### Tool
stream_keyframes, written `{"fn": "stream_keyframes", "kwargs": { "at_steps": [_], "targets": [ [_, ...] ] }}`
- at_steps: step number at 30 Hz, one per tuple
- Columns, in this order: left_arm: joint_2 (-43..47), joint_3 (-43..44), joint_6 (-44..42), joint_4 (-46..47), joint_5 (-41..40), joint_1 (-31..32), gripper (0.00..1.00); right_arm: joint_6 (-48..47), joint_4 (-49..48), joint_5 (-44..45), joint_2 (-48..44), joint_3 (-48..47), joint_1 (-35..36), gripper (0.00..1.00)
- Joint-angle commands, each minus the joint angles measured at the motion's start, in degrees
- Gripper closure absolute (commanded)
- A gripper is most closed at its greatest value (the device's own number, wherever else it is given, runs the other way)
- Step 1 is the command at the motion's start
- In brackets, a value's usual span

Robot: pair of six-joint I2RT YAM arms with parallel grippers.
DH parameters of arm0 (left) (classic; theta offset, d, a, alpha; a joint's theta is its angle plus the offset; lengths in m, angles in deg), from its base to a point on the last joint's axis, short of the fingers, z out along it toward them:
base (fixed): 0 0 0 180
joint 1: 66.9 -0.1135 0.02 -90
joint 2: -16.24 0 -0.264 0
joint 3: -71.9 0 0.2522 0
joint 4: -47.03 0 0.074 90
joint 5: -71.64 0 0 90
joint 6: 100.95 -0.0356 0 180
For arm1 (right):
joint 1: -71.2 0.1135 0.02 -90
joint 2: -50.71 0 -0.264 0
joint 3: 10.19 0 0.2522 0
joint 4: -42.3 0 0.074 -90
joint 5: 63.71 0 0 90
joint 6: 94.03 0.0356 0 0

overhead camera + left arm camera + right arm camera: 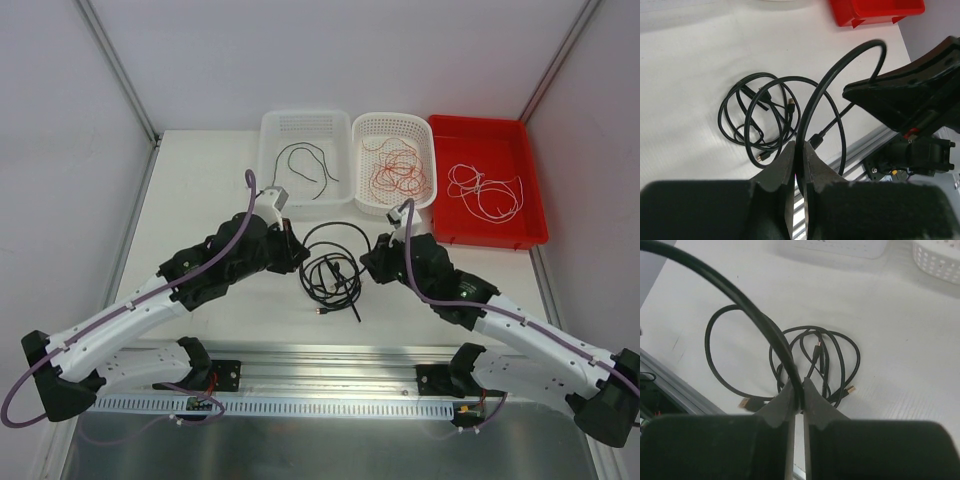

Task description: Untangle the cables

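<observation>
Silver rail (pixel 330 380) edging the white desk (pixel 200 170) lies nearest from above; past it, thin black cables (pixel 330 272) sit tangled on open desk between both arms, well short of the white tray (pixel 266 160), white perforated basket (pixel 366 128) and red tray (pixel 536 200) along the far edge. Left wrist: left fingers (pixel 789 156) clenched on one black strand (pixel 867 45) arching upward, coils beyond. Right wrist: right fingers (pixel 790 394) clenched on a black strand too, gold-tipped plugs (pixel 744 403) behind.

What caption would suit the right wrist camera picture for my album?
Right fingers pinch a black cable, the tangled coil lying beyond on the white table.
</observation>
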Motion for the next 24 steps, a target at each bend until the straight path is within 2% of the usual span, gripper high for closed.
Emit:
{"fn": "stream_keyframes", "kwargs": {
  "at_steps": [1,2,4,5,6,8,9,10,12,14,19,24],
  "targets": [
    [0.9,-1.1,-0.4,3.6,-0.7,-0.1,0.93,-4.7,0.9,-0.6,-2.5,-6.8,-0.4,0.95],
    [0.8,-1.2,-0.2,3.6,-0.8,-0.1,0.87,-5.5,1.8,-0.6,-2.7,-9.9,-0.3,0.99],
    [0.9,-1.6,0.2,3.5,-1.3,-0.1,0.74,-9.1,4.8,-0.6,-3.0,-13.5,-0.3,0.99],
    [0.9,-1.6,0.2,3.5,-1.3,-0.1,0.58,-10.2,5.9,-0.6,-2.8,-17.3,-0.4,0.99],
    [1.1,-1.5,0.1,3.5,-1.3,-0.1,0.48,-12.7,7.7,-0.4,-2.5,-19.6,-0.3,0.99],
    [1.9,-1.5,-0.2,3.6,-1.5,0.0,0.33,-14.8,9.6,-0.2,-1.7,-23.8,-0.4,0.99],
    [2.3,-1.5,-0.1,3.5,-1.6,-0.1,0.21,-15.6,11.2,0.1,-0.6,-28.6,-0.4,0.99],
    [3.3,-1.7,-0.2,3.6,-1.8,-0.1,0.18,-17.1,11.9,0.0,0.1,-30.6,-0.4,0.99],
    [4.5,-2.4,-0.2,3.6,-2.3,-0.1,0.11,-18.4,12.9,0.0,1.9,-36.4,-0.4,0.99],
    [6.2,-3.1,-0.1,3.8,-2.8,-0.1,0.09,-19.8,13.1,-0.1,2.9,-39.5,-0.4,0.99],
    [9.3,-5.6,0.5,5.3,-3.4,-0.1,0.09,-19.4,12.6,0.2,5.6,-44.8,-0.4,0.99],
    [8.8,-8.6,1.8,8.7,-2.4,-0.1,0.11,-16.1,10.3,-1.8,6.0,-43.4,-0.4,0.99]
  ]
}}
